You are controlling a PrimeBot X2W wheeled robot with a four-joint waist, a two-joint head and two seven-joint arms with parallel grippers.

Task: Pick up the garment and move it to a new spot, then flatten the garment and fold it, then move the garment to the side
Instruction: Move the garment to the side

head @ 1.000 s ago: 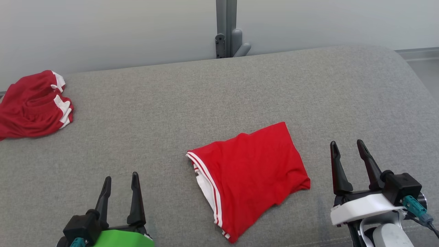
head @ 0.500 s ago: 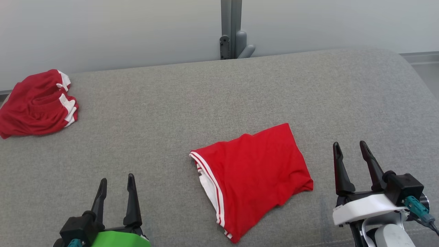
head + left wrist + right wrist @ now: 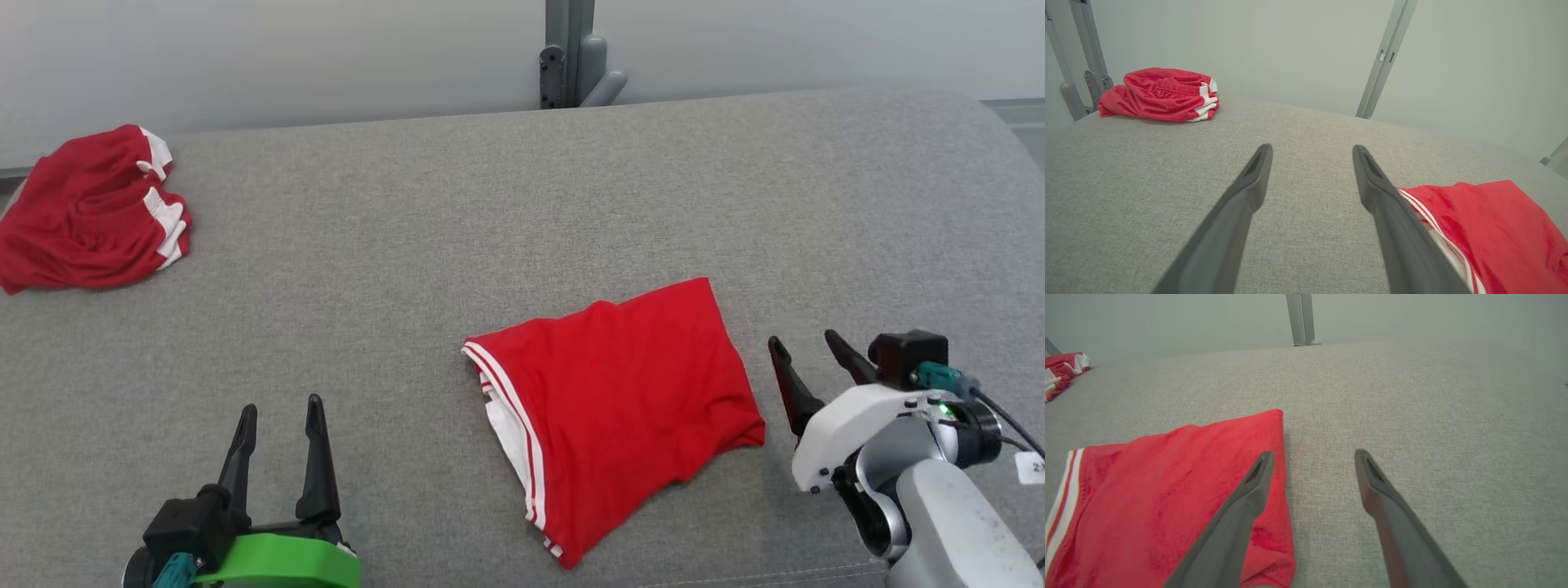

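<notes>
**Item: red garment, white-striped hem, folded**

Location: the red garment [image 3: 620, 408] lies on the grey fabric-covered tabletop [image 3: 408, 269], just beside the right tool [image 3: 802, 340].
Tools: right tool fingers apart, empty. Left tool [image 3: 282, 406] fingers apart, empty, and well clear of the cloth.
Handling: likely light, limp and prone to unfolding.
Suggested hold: pinch all layers at the near right edge.

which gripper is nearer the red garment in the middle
Right. The right gripper sits just off the right edge of the garment; the left gripper stands well away on its left.
</notes>
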